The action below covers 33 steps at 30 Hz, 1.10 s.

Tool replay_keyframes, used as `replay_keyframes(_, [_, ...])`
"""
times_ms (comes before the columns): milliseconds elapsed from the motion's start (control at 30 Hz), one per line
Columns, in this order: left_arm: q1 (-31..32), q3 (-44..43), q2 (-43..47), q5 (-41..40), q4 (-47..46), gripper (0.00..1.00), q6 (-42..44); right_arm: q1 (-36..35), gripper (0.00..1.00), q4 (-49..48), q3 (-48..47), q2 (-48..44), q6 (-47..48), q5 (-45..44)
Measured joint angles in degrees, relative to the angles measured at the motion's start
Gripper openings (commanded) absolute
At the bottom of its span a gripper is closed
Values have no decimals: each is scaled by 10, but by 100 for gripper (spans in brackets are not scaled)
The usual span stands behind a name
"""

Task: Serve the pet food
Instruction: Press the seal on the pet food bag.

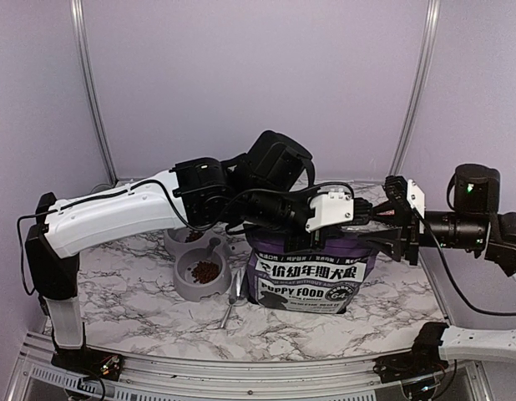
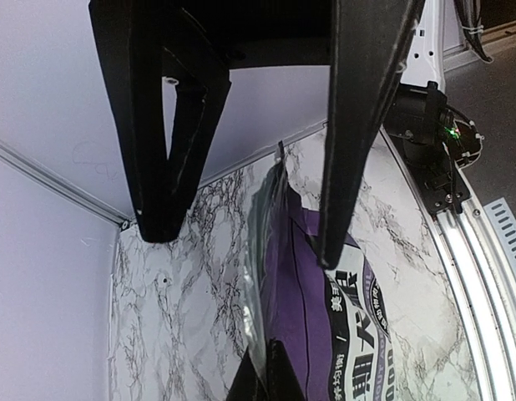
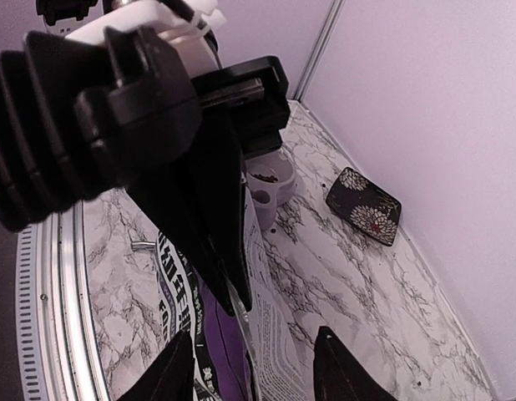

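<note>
Closest to the right wrist lens, the two black fingertips of the right end effector (image 3: 254,372), standing well apart and gripping nothing, with the thin top edge of an upright purple-and-white printed plastic bag (image 1: 312,276) in line between them. Just beyond, the black-fingered left end effector (image 2: 265,380), reaching in from the left on its white arm (image 1: 116,213) and pinched fully closed on that same top edge of the bag. From the left wrist, the right fingers (image 2: 170,142) looming overhead, spread to either side of the bag's rim, contact with it impossible to make out. Bag set a little right of the middle of the white marble-patterned desk (image 1: 133,292), nearer the near edge than the far one, its "PUPPY FOOD" panel turned toward the near edge. Small reddish-brown pellets of dry pet food (image 1: 205,271) heaped in the near cup of a grey plastic double bowl (image 1: 184,288), just left of the bag and left of the desk's middle. More dark pellets showing in the far cup, partly hidden under the left arm. Shiny metal scoop (image 1: 233,302) lying flat on the desk between bowl and bag, just beside the bag's lower left corner, handle pointing to the near edge. Black rectangular dish with a pale flower pattern (image 3: 364,205) lying by the far edge at the foot of the lilac wall, apart from the bowl.
</note>
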<state>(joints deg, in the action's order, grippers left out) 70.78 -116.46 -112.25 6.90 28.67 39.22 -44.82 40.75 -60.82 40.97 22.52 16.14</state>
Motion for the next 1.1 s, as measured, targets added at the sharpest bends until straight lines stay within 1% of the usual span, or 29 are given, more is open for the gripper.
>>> replay_keyframes(167, [-1,8,3,10,-6,0,-3,0,42,-2,2,19,5,3])
replay_keyframes(333, [-2,41,19,20,-33,0,-7,0,36,-5,19,20,9,4])
replay_keyframes(433, [-3,56,27,27,-46,0,-11,0,30,-3,23,23,13,3])
replay_keyframes(633, [-6,61,28,33,-52,0,-18,0,12,-2,31,26,15,3])
replay_keyframes(733, [-6,61,28,36,-52,0,-21,0,2,-2,33,26,15,3])
replay_keyframes(767, [-6,61,28,36,-53,0,-22,0,0,-2,33,26,17,3])
replay_keyframes(900, [-7,64,29,38,-56,0,-26,0,0,-1,34,26,17,2])
replay_keyframes(933, [-7,66,30,38,-57,6,-27,0,0,0,34,26,17,2])
replay_keyframes(1000, [-7,72,34,38,-61,23,-27,0,0,-1,34,26,18,3])
replay_keyframes(1033, [-7,76,36,41,-65,28,-26,0,0,0,34,26,18,3])
replay_keyframes(1067, [-8,81,40,43,-64,31,-29,0,0,0,34,24,18,2])
replay_keyframes(1100, [-9,86,45,46,-61,31,-27,0,0,0,34,23,18,1])
